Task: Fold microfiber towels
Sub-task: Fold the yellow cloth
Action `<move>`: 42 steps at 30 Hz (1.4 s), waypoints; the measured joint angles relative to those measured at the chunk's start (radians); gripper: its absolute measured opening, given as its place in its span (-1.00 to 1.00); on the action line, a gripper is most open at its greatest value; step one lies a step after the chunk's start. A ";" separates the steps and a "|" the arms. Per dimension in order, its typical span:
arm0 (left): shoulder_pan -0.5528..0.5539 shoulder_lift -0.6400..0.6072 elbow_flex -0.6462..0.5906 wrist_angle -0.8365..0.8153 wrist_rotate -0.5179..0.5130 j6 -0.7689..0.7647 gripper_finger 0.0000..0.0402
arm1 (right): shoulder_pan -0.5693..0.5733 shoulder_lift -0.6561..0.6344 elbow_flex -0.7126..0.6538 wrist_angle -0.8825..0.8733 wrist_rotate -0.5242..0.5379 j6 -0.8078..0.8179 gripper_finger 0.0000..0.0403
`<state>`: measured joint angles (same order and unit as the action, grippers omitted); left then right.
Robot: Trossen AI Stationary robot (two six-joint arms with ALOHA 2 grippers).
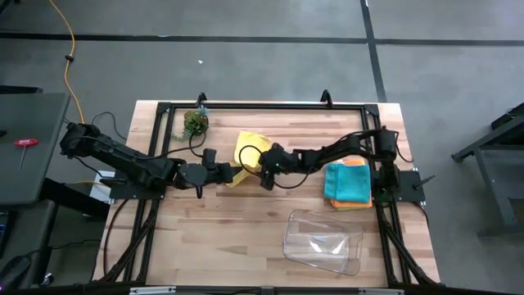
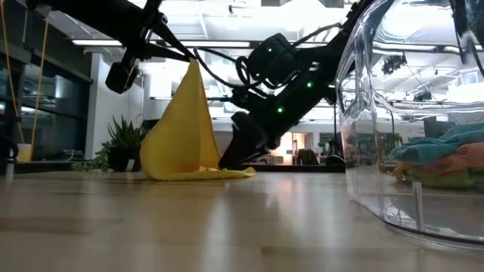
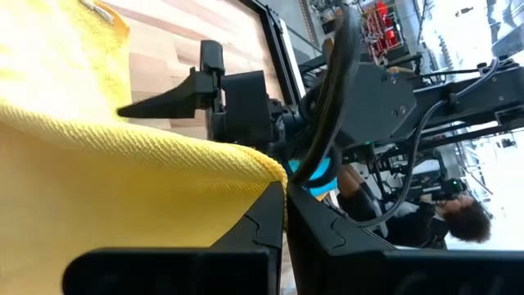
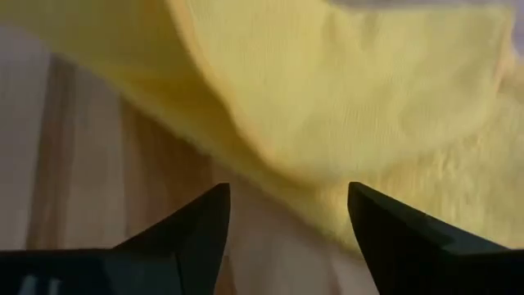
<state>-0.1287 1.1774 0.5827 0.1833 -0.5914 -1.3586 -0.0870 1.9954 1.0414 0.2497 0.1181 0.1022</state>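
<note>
Two grippers met at the yellow towel [image 1: 248,147]. The left gripper [image 1: 233,174] pinched its corner, lifted; the right gripper [image 4: 286,215] stood open, holding nothing.

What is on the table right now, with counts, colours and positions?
Yellow towel: one, yellow, table centre, one corner lifted, the rest on the wood.
Towel stack: teal on top, orange beneath, lower layers unclear; right side.
Clear tray: one, transparent, front right, nothing in it.
Leafy clump: one, dark green, back left.
Table: one, light wood, black frame.
Left hand: shut on the yellow towel's raised corner.
Right hand: open, low beside the towel's edge.
</note>
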 joint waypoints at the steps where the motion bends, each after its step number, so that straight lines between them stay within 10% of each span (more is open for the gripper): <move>1: 0.000 0.000 0.000 0.000 0.001 0.000 -1.00 | 0.003 0.006 0.001 0.016 0.026 -0.005 0.19; 18: 0.000 0.000 0.000 0.072 0.012 -0.003 -1.00 | -0.005 0.016 0.001 0.111 0.295 -0.111 0.19; 42: 0.000 0.000 0.000 0.300 0.065 0.072 -1.00 | -0.017 0.023 0.000 0.045 0.265 0.093 0.19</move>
<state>-0.1284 1.1777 0.5827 0.4834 -0.5263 -1.2867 -0.1043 2.0185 1.0416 0.2948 0.3832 0.1950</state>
